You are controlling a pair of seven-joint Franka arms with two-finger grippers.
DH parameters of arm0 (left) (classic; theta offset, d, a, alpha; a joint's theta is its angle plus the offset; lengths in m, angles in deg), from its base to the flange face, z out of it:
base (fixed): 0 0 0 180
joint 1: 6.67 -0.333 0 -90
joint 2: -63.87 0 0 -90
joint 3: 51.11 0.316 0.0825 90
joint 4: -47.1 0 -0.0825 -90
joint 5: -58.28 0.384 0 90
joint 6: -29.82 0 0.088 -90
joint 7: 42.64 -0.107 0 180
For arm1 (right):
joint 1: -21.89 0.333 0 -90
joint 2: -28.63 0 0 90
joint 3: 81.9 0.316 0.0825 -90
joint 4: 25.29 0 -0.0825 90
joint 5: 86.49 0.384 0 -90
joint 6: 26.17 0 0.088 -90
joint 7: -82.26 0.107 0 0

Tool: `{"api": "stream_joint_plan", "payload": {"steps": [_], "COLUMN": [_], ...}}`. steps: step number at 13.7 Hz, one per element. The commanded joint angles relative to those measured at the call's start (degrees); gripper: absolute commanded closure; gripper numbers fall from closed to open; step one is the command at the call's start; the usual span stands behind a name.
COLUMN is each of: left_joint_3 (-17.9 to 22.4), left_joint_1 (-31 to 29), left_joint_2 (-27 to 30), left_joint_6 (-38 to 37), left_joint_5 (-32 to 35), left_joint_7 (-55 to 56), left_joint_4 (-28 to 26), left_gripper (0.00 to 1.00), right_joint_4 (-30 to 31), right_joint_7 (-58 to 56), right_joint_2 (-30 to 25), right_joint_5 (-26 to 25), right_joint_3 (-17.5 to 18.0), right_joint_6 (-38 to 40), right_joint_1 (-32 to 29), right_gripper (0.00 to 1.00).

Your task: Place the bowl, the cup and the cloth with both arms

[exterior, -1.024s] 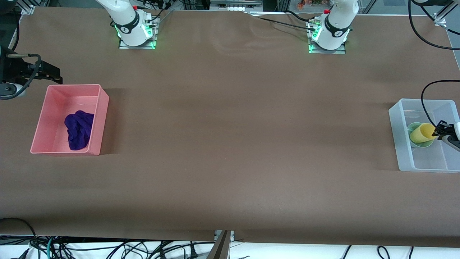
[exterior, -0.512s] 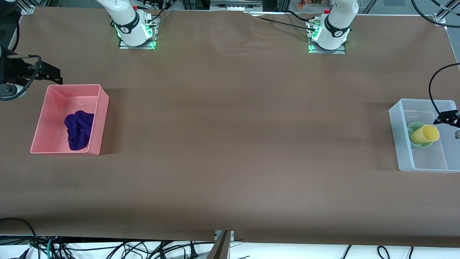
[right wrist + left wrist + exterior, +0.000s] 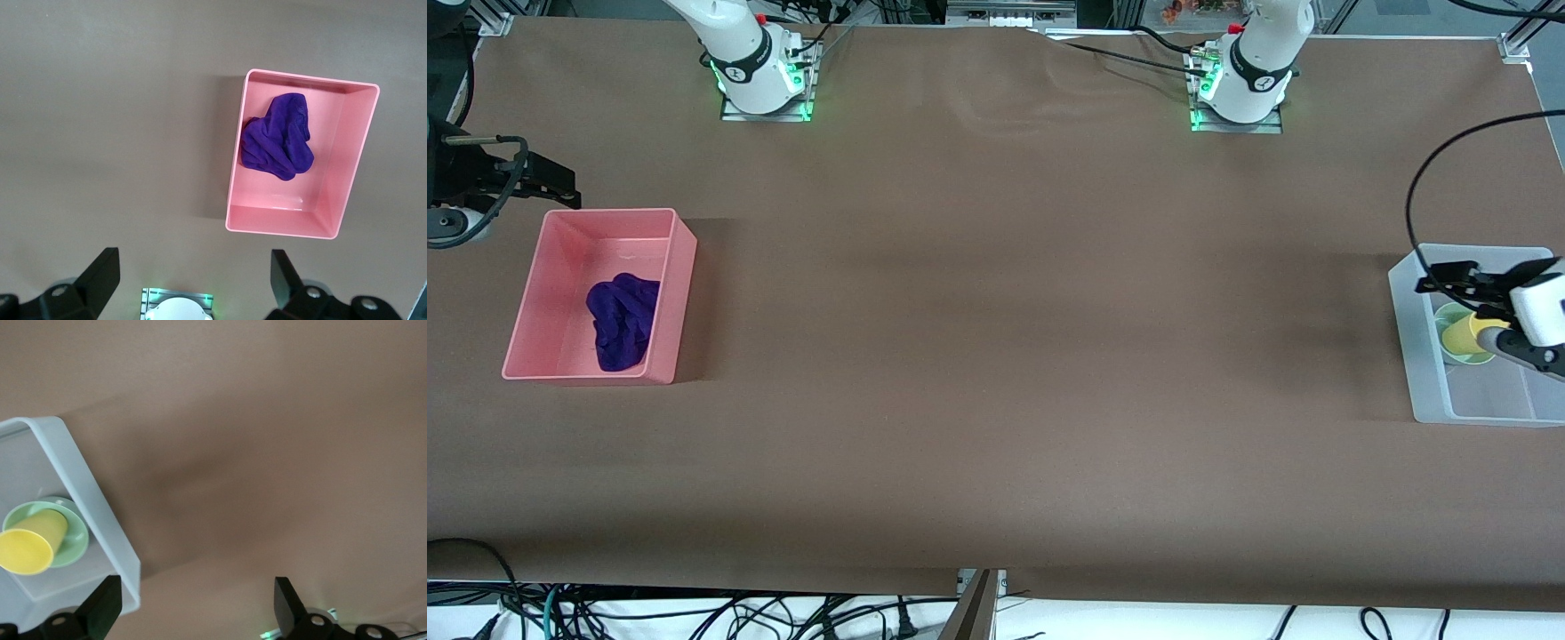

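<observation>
Front view: one cloth (image 3: 622, 321), one cup (image 3: 1460, 336), one bowl (image 3: 1451, 318).

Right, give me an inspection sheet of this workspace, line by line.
Surface: brown table, bare mid-span.
Job's things: cloth in pink bin; cup tipped in bowl, inside clear bin.
Clutter: nothing seen.
Grippers: left gripper open, empty, over clear bin's edge; right gripper open, empty, beside the pink bin.
Cables: black cable loops above clear bin.
Surroundings: tangled cords below table edge.
</observation>
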Motion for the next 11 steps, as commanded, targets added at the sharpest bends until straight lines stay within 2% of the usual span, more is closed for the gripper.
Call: {"api": "stream_joint_plan", "payload": {"steps": [1, 3, 4, 5, 6, 7, 11], "left_joint_3": [6.9, 15.2, 17.3, 17.8, 17.8, 17.8, 18.9], "left_joint_1": [8.5, 15.9, 18.6, 20.3, 20.8, 21.6, 25.1], "left_joint_2": [8.5, 13.9, 17.4, 20.8, 23.9, 25.1, 24.7], "left_joint_6": [-0.5, 1.0, 4.6, 9.6, 11.5, 11.6, 12.1], "left_joint_5": [-2.2, -9.3, -10.7, -9.9, -9.5, -9.3, -7.2], "left_joint_7": [4.4, 5.6, 5.9, 7.1, 9.3, 11.9, 16.9], "left_joint_4": [-5.4, -9.8, -13.7, -18.3, -22.7, -24.4, -23.7], "left_gripper": [0.00, 0.00, 0.00, 0.00, 0.00, 0.00, 0.00], "right_joint_4": [-1.5, -1.5, -1.5, -1.5, -1.5, -1.5, -1.5], "right_joint_7": [-0.1, -0.2, -0.2, -0.2, -0.2, -0.2, -0.2], "right_joint_2": [0.4, 0.4, 0.4, 0.4, 0.4, 0.4, 0.4], "right_joint_5": [-0.6, -0.6, -0.6, -0.5, -0.6, -0.5, -0.5], "right_joint_3": [0.3, 0.3, 0.3, 0.3, 0.3, 0.2, 0.2], "right_joint_6": [1.0, 1.0, 1.0, 1.0, 0.9, 0.9, 0.9], "right_joint_1": [-0.3, -0.5, -0.5, -0.5, -0.5, -0.5, -0.6], "right_gripper": [0.00, 0.00, 0.00, 0.00, 0.00, 0.00, 0.00]}}
